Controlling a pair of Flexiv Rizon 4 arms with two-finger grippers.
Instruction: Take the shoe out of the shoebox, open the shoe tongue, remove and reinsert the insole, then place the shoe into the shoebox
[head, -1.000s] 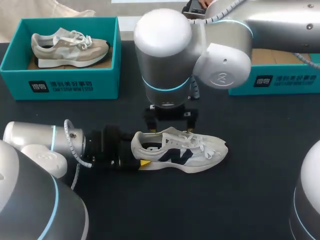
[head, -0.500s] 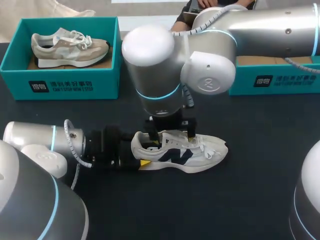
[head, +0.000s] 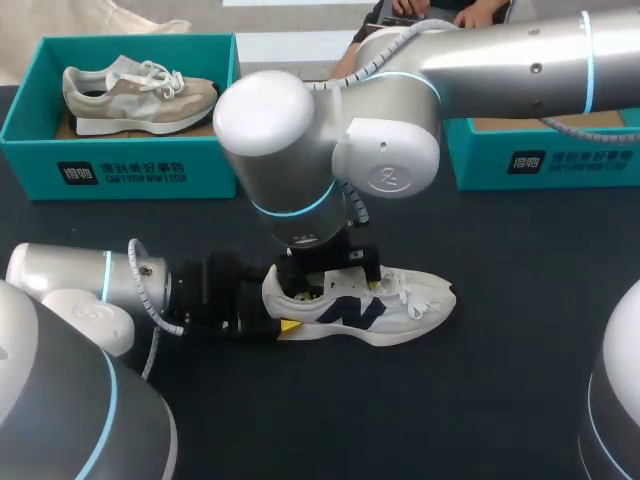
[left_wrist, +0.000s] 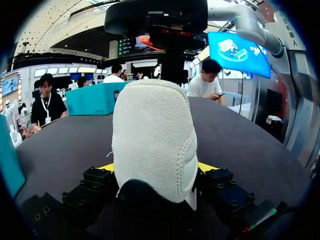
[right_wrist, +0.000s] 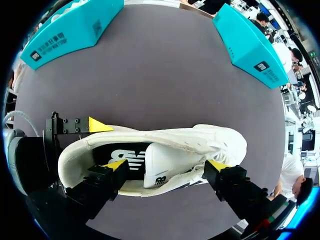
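On the table (head: 520, 330), the white shoe (head: 410, 300) rests on its sole, heel clamped in the left gripper (left_wrist: 156, 167), the right gripper (right_wrist: 166, 165) spread wide over the tongue (right_wrist: 165, 157); judged step: tongue opening, so next grasp the tongue and draw it toeward

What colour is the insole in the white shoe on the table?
The insole is black with a white logo, clearest in the right wrist view.
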